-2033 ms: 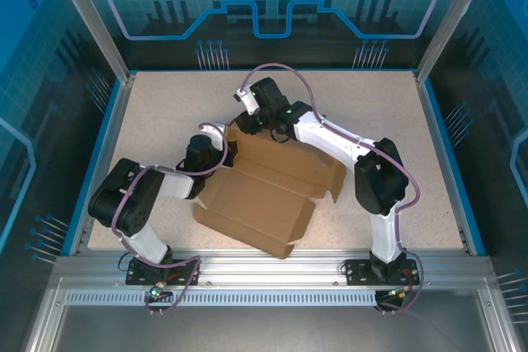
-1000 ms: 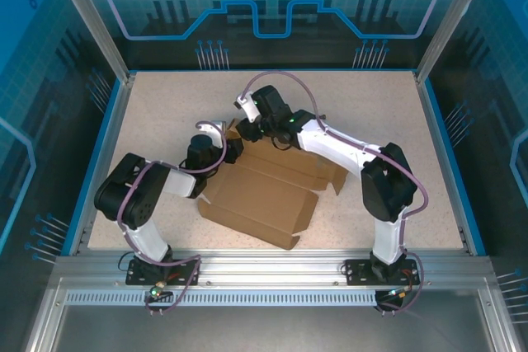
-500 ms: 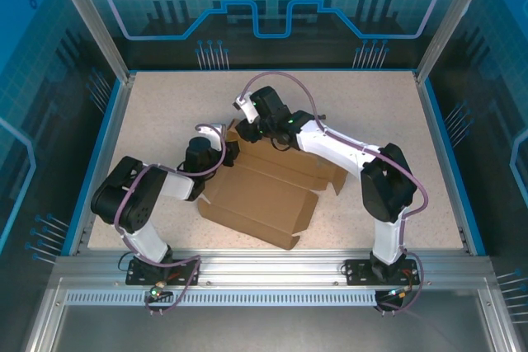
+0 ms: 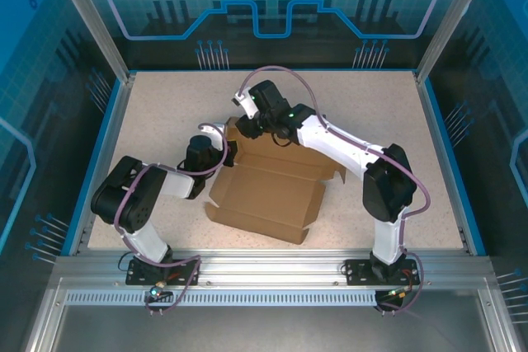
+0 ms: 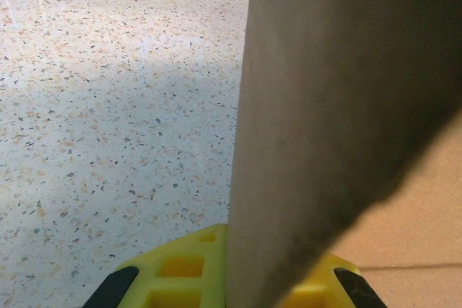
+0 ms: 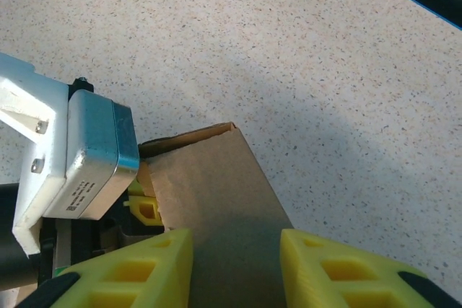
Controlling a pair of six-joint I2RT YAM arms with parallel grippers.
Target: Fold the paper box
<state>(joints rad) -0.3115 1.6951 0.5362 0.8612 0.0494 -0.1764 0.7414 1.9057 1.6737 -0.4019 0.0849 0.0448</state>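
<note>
Spreading widest is the speckled table [image 4: 165,105], one surface carrying everything else. On it lies the single paper box [image 4: 266,197], open at the top, its floor plain brown cardboard. The box sits just right of the left claw [image 4: 228,152] and on the near side of the right claw [image 4: 247,127], with its far left corner flap between the two.

Half a second ago the box lay more askew, one corner pointing at the near edge. Now it has swung round, so its long near side runs closer to parallel with that edge, and the open end has moved away from the left claw towards the right arm [image 4: 351,152]. The left arm [image 4: 136,199] has hardly shifted.

There are two arms and two claws. From the left wrist, the left claw [image 5: 245,288] is clenched on an upright cardboard flap of the box, which rises straight out from between its yellow fingers [image 5: 177,279]. From the right wrist, the right claw [image 6: 235,265] has its two yellow fingers [image 6: 155,261] parted. The flap's brown face lies across the gap behind them, and no pinch on it can be made out. The left claw's pale housing sits just left of that flap.
</note>
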